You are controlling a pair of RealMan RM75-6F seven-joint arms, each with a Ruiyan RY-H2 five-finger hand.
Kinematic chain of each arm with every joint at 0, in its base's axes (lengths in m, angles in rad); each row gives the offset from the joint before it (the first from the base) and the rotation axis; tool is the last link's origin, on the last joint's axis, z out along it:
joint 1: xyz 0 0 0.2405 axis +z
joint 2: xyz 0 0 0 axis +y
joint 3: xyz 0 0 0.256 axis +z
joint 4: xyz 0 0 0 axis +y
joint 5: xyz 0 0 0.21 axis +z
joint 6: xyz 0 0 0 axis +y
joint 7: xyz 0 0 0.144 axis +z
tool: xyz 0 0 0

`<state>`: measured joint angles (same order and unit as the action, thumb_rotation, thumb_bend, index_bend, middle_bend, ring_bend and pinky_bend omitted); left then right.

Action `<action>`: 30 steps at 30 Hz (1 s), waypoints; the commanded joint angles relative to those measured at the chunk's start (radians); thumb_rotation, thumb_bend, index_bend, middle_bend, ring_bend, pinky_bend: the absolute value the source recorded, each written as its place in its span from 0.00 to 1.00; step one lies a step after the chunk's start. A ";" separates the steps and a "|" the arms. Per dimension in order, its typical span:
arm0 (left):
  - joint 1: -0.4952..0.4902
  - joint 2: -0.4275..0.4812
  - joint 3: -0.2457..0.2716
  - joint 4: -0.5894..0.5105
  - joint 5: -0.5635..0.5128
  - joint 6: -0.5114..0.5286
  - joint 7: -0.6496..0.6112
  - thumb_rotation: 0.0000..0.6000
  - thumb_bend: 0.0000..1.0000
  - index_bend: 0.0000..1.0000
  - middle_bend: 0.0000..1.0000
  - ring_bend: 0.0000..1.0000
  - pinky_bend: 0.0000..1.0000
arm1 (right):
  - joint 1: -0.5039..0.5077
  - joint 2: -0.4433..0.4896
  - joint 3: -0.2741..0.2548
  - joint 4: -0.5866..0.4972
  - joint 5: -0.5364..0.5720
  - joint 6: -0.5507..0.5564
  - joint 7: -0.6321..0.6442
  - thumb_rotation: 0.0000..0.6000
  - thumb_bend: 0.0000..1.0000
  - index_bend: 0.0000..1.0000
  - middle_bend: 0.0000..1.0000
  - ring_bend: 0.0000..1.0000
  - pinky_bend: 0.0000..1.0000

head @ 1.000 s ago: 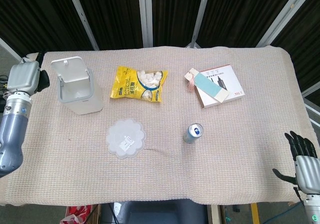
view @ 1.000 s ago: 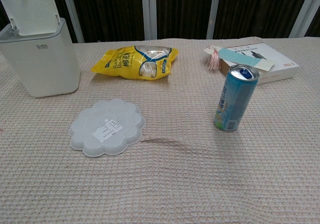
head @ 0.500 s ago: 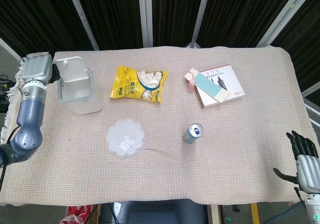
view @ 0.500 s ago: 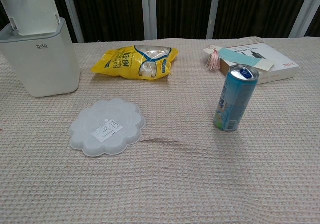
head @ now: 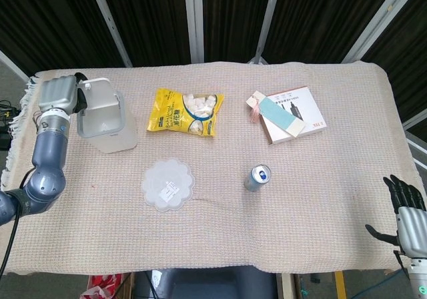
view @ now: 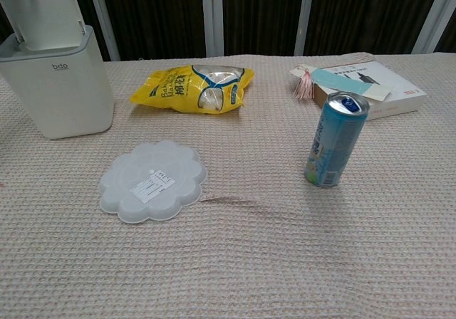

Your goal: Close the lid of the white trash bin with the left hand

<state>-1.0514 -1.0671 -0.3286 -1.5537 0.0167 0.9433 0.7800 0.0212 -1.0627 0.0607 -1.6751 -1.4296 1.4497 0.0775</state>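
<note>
The white trash bin (head: pixel 108 127) stands at the table's far left, and its lid (head: pixel 98 97) is up, leaning slightly over the opening. My left hand (head: pixel 60 94) is right beside the lid's outer face, with dark fingers (head: pixel 81 80) against its back edge; most of the fingers are hidden. The chest view shows the bin (view: pixel 58 84) and its raised lid (view: pixel 41 11), not the left hand. At the lower right, over the table's corner, my right hand (head: pixel 405 211) holds nothing and its fingers are spread.
A yellow snack bag (head: pixel 186 111) lies right of the bin. A clear flower-shaped plastic lid (head: pixel 167 183) lies in front of it. A blue can (head: pixel 257 177) stands mid-table, and a box with a bookmark (head: pixel 288 115) on it is at the back right.
My left hand swung from beyond the table's left edge to the back of the bin lid. The lid has tipped a little toward the opening. The right hand stayed put.
</note>
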 commanded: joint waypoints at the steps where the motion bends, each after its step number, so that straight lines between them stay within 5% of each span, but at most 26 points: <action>1: 0.010 0.020 0.005 -0.031 0.010 0.001 -0.015 1.00 0.83 0.30 0.94 0.93 1.00 | 0.000 0.000 -0.001 -0.001 -0.002 0.000 -0.001 1.00 0.15 0.00 0.00 0.00 0.00; 18: 0.092 0.160 0.052 -0.263 0.138 0.004 -0.104 1.00 0.84 0.31 0.94 0.93 1.00 | -0.003 0.001 -0.009 -0.003 -0.014 0.004 -0.012 1.00 0.15 0.00 0.00 0.00 0.00; 30: 0.142 0.149 0.118 -0.335 0.248 0.027 -0.156 1.00 0.84 0.31 0.94 0.93 1.00 | -0.007 0.007 -0.017 -0.014 -0.017 0.003 -0.024 1.00 0.15 0.00 0.00 0.00 0.00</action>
<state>-0.9150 -0.9113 -0.2182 -1.8855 0.2543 0.9661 0.6287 0.0146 -1.0557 0.0441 -1.6884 -1.4463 1.4526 0.0535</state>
